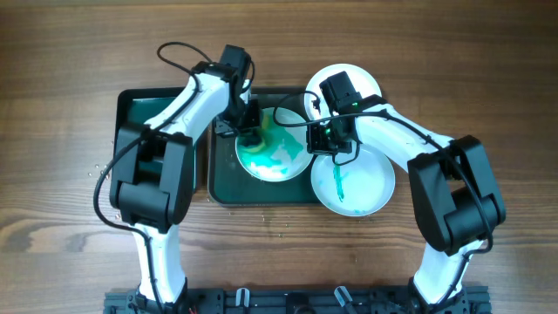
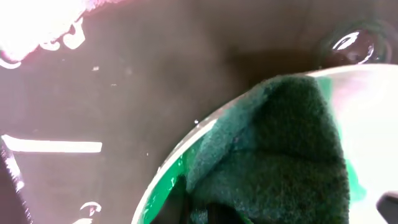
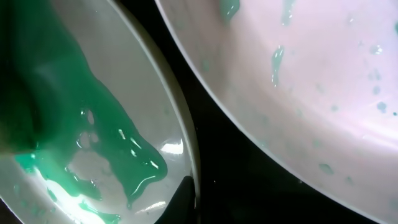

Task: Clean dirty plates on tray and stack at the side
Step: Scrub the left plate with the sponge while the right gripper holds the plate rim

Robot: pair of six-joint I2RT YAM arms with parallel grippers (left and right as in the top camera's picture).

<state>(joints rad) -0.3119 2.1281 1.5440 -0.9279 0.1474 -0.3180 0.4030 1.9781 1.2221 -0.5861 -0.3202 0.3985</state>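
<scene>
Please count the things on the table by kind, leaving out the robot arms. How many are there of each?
Plates: 3
Trays: 2, the large tray and the small tray
Sponge: 1
Total: 6

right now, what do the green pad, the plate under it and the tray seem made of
Plate: glossy white, likely glazed ceramic or melamine; its rim shows sharp highlights. Scouring pad: dark green coarse matte fibre, probably synthetic. Tray: dark green, smooth and reflective, probably plastic.
</scene>
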